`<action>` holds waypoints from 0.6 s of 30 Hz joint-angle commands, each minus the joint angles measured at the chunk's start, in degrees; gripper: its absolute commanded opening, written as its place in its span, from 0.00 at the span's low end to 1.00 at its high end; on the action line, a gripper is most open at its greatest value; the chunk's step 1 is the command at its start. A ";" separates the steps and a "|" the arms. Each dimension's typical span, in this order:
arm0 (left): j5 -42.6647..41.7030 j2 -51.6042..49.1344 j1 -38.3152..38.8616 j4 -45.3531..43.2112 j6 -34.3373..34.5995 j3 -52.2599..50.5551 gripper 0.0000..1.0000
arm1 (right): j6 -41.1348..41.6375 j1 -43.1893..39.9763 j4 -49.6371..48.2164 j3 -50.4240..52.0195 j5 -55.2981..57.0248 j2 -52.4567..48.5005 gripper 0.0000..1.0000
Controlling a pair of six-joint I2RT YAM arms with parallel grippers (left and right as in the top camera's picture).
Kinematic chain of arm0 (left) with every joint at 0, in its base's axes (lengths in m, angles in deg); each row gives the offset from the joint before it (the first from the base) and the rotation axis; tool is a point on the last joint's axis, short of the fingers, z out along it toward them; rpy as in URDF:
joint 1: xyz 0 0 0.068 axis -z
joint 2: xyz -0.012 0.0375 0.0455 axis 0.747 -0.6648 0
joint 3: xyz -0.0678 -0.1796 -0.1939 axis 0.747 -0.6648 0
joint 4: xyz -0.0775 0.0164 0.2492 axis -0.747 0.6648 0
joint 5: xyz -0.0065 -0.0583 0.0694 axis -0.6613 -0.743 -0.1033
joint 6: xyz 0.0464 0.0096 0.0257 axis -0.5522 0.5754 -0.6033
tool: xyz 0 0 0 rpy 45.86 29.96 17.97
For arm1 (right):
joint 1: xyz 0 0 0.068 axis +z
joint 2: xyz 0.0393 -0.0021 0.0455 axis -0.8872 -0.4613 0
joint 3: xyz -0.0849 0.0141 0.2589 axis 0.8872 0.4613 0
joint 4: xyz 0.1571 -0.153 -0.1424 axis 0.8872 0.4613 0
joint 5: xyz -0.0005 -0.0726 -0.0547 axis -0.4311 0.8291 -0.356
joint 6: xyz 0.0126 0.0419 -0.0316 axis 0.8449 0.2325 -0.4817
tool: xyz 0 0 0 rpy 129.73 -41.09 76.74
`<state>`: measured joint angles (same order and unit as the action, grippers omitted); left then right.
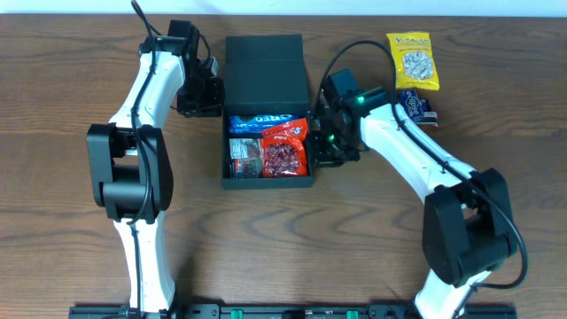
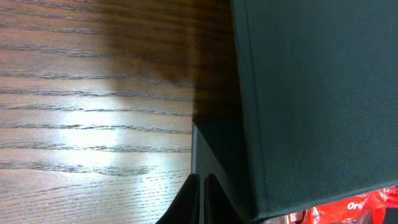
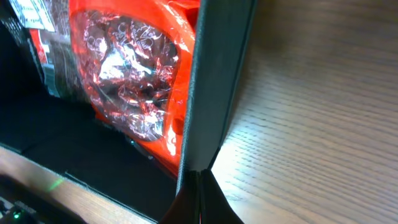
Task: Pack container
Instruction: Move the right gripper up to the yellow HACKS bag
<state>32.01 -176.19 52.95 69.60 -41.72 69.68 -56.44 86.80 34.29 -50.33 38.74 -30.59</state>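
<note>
This is plainly a robotics lab bench: a wood-grain table (image 1: 53, 221), a white-and-black left arm (image 1: 133, 168) and right arm (image 1: 416, 155) planted either side of the dark container (image 1: 266, 62), and a black mounting rail (image 1: 292, 312) along the table edge below it.

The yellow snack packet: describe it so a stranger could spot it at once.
Find the dark open container mid-table. In the overhead view, the yellow packet lies outside it, toward the top right corner. It is the only yellow one; its neighbour, the blue packet, is darker.
</note>
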 commanded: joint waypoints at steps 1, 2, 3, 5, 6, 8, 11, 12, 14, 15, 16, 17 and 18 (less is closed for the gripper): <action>-0.39 -0.63 0.02 0.11 0.24 -0.31 0.06 | 0.59 0.66 0.02 0.44 -1.20 0.52 0.01; -0.39 -0.63 0.02 0.17 0.24 -0.31 0.06 | 0.57 0.52 0.07 0.44 0.02 0.52 0.01; -0.39 -0.63 0.02 0.24 0.24 -0.31 0.06 | 0.61 0.37 0.02 0.42 1.07 0.55 0.01; -0.37 -0.63 0.02 0.39 0.24 -0.31 0.06 | 0.68 -0.33 -0.26 0.15 3.30 0.66 0.01; -0.37 -0.63 0.02 0.50 0.24 -0.31 0.06 | 1.29 -0.83 -0.24 -0.20 4.68 0.70 0.01; -0.33 -0.63 0.02 0.90 0.24 -0.31 0.06 | 2.38 -2.58 -0.07 -1.64 8.15 1.29 0.01; 0.04 -0.63 0.00 1.11 0.24 -0.31 0.06 | 3.15 -6.45 -0.48 -4.96 16.37 2.82 0.01; 0.07 -0.63 0.00 1.11 0.24 -0.31 0.06 | 3.13 -7.56 -0.85 -5.97 19.02 3.04 0.01; 0.07 -0.63 0.00 1.09 0.24 -0.28 0.06 | 1.64 -10.10 -1.95 -8.26 24.13 3.10 0.07; 0.07 -0.63 0.00 1.09 0.26 -0.28 0.06 | -0.52 -11.56 -3.23 -9.01 25.42 3.10 0.17; 0.07 -0.63 0.00 1.09 0.26 -0.28 0.06 | -3.32 -13.35 -5.44 -9.22 25.59 3.10 0.26; 0.04 -0.63 0.00 1.11 0.26 -0.31 0.06 | -4.68 -15.10 -7.34 -9.22 25.55 3.10 0.29; 0.04 -0.63 0.00 1.11 0.26 -0.28 0.07 | -4.63 -17.09 -9.07 -9.22 24.79 3.02 0.34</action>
<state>32.04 -176.19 52.95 70.41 -41.72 69.68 -57.30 73.77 27.19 -58.59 59.00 -29.17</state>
